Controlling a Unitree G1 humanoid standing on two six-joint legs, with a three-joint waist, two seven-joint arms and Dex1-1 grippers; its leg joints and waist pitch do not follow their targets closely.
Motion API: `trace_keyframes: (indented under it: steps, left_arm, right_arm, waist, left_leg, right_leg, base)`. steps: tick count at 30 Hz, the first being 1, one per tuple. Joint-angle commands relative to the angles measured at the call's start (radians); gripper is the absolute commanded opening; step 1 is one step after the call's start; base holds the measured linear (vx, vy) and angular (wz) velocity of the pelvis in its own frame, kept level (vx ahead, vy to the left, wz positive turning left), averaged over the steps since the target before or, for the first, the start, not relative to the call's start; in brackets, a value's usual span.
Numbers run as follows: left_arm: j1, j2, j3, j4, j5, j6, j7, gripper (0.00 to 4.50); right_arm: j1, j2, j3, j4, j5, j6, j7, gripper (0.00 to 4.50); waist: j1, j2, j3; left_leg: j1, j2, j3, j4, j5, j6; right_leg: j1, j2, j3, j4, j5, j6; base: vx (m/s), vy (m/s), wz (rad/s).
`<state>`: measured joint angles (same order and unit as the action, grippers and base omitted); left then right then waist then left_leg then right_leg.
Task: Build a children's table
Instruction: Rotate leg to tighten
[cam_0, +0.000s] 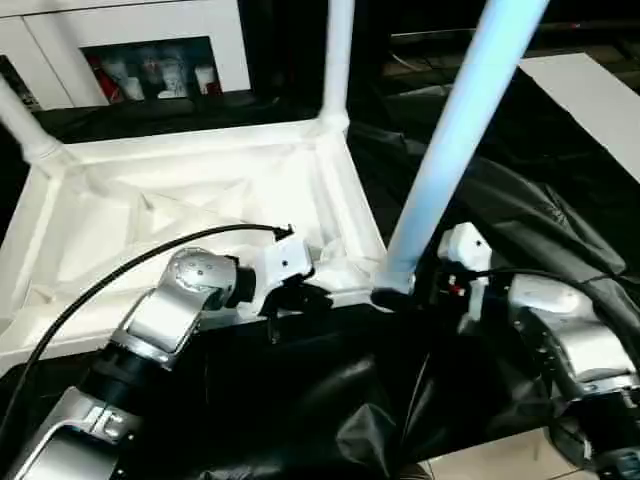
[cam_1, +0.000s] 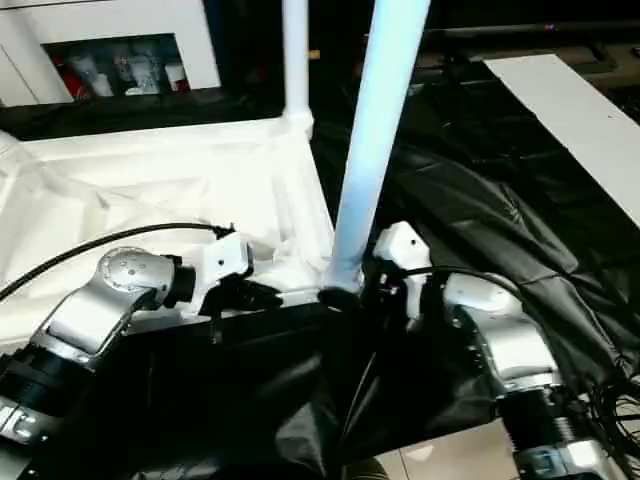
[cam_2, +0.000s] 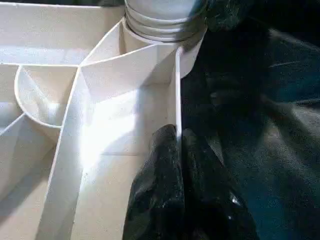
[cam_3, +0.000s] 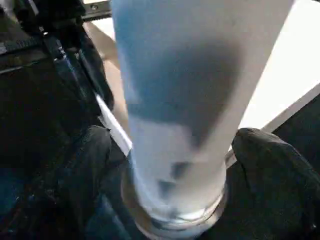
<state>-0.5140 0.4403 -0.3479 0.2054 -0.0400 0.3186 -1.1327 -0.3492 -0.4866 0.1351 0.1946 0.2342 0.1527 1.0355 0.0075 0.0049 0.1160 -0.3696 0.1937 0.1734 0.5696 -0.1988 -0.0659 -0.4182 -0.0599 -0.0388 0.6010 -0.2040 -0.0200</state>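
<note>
tabletop (cam_0: 200, 200): white plastic, lying upside down on black sheeting (cam_0: 500, 230), ribbed underside facing up, rounded sockets at the corners.

legs standing upright in sockets: 3 seen. far-left leg (cam_0: 20, 125) at the far left corner; far leg (cam_0: 338, 60) at the far right corner; near leg (cam_0: 460, 130) at the near right corner, leaning slightly, its grooved end seated in the corner socket (cam_2: 165, 30).

left gripper (cam_2: 177, 170): at the tabletop's near edge, just beside the near-right socket. its 2 black fingers are pressed onto the thin upright rim wall, one on each side, pinching it.

right gripper (cam_3: 175, 165): at the base of the near leg, on the side away from the tabletop. 2 black fingers (cam_3: 85, 165) sit spread on either side of the tube, close against it near the socket collar; whether they press on it cannot be told.

left forearm (cam_0: 150, 330): silver, reaching in from the near left, black cable (cam_0: 120, 270) arching over it.

background: white cabinet (cam_0: 130, 40) with dark opening; white board (cam_0: 590, 90) at far right.
</note>
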Motion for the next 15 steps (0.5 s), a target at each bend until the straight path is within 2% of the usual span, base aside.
trace_keyframes:
  steps: [1,3,4,6,10,15]
  left_arm:
    - [0.033,-0.001,-0.037,0.002,-0.009,0.010,-0.035,0.00]
    - [0.037,0.002,-0.037,-0.007,-0.014,0.015,-0.042,0.00]
    - [0.039,0.004,-0.036,-0.012,-0.016,0.017,-0.044,0.00]
    - [0.041,0.007,-0.034,-0.019,-0.019,0.021,-0.048,0.00]
    - [0.045,0.014,-0.034,-0.029,-0.023,0.025,-0.048,0.00]
    - [0.046,0.017,-0.031,-0.024,-0.020,0.022,-0.050,0.00]
  right_arm:
    - [0.013,-0.007,0.015,-0.008,0.000,0.000,0.019,4.23]
    - [0.011,-0.007,0.016,0.005,-0.007,-0.008,0.024,4.08]
    - [0.009,-0.006,0.016,0.009,-0.007,-0.009,0.026,3.97]
    - [0.006,-0.004,0.013,0.014,-0.007,-0.008,0.029,3.85]
    - [0.004,-0.006,0.017,0.016,-0.005,-0.009,0.032,3.48]
    - [0.005,-0.008,0.021,0.020,-0.008,-0.015,0.038,3.12]
  waist:
    - [0.001,-0.012,-0.060]
    - [0.000,-0.012,-0.058]
    - [0.000,-0.015,-0.057]
    - [0.001,-0.013,-0.058]
    - [0.001,-0.013,-0.063]
    - [0.001,-0.015,-0.065]
  left_leg:
    - [0.005,0.033,0.000,-0.044,0.021,0.196]
    - [0.007,0.034,0.001,-0.046,-0.004,0.177]
    - [0.007,0.033,0.002,-0.047,-0.017,0.165]
    - [0.007,0.034,0.001,-0.047,-0.019,0.154]
    - [0.005,0.031,0.001,-0.042,0.023,0.167]
    - [0.005,0.029,0.001,-0.040,0.029,0.179]
  right_leg:
    - [0.070,-0.065,0.042,-0.043,0.105,-0.320]
    - [0.069,-0.065,0.043,-0.048,0.052,-0.313]
    - [0.069,-0.065,0.044,-0.050,0.028,-0.308]
    - [0.070,-0.066,0.045,-0.049,0.015,-0.303]
    - [0.072,-0.063,0.045,-0.041,0.091,-0.307]
    - [0.072,-0.062,0.044,-0.039,0.101,-0.311]
  base:
    - [0.000,0.000,0.00]
    - [0.000,0.000,0.00]
    - [0.000,0.000,0.00]
    - [0.000,0.000,0.00]
    - [0.000,0.000,0.00]
    - [0.000,0.000,0.00]
